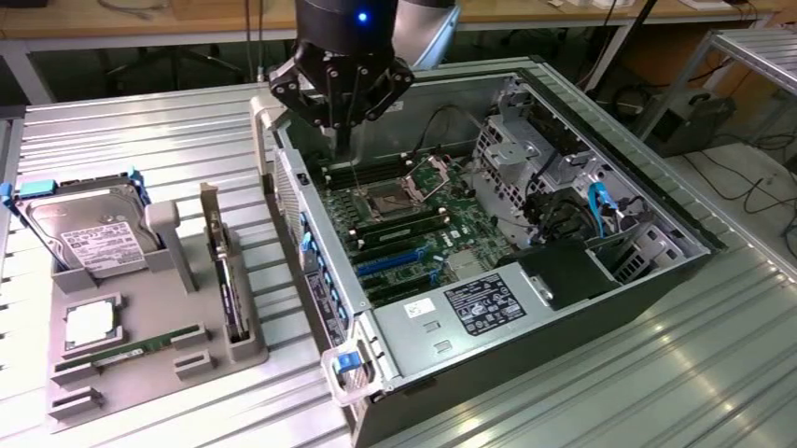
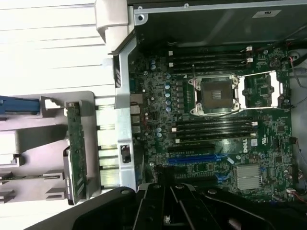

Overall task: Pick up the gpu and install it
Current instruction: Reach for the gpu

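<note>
Nearest, at the exterior view's left, a grey tray (image 1: pixel 168 303) lies on the slatted table (image 1: pixel 648 373). It carries a RAM stick (image 1: pixel 131 350) and a CPU (image 1: pixel 91 324) lying flat. To the right of them the gpu (image 1: pixel 226 271) (image 2: pixel 76 148) stands on edge in its tray slot, untouched. A hard drive (image 1: pixel 88 238) stands upright at the tray's far end.

Just beside the tray, the open case (image 1: pixel 312 271) lies on its side. The power supply (image 1: pixel 492 303) is at its near end and the motherboard (image 1: pixel 412 224) (image 2: pixel 211 139) is exposed beyond it, with the socket (image 1: pixel 380 201) (image 2: pixel 213 93) open.

Farthest, the gripper (image 1: pixel 339 138) (image 2: pixel 165 201) hangs over the motherboard's far corner, close to the case wall on the tray side and well apart from the gpu. It is shut. It does not have the gpu.
</note>
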Controlling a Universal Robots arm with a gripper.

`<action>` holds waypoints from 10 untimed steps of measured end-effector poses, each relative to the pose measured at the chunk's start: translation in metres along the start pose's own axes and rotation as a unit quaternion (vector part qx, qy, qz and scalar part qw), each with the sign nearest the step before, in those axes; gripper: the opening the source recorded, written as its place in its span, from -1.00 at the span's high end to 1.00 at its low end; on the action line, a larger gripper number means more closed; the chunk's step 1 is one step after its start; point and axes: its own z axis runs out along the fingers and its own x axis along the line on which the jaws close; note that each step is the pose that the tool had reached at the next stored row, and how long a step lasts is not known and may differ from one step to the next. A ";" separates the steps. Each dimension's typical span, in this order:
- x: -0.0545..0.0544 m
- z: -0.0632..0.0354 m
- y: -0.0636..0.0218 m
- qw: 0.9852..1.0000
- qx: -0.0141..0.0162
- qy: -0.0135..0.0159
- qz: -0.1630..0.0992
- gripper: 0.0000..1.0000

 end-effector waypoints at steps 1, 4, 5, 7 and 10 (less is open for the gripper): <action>0.008 -0.0002 -0.0023 1.000 0.000 0.000 0.000 0.79; 0.020 -0.0001 -0.0052 1.000 0.000 0.000 0.000 0.79; 0.024 0.0001 -0.0059 1.000 0.000 0.000 0.000 0.79; 0.034 0.0012 -0.0077 1.000 0.000 -0.001 0.000 0.79; 0.049 0.0037 -0.0103 1.000 0.000 -0.001 0.000 0.79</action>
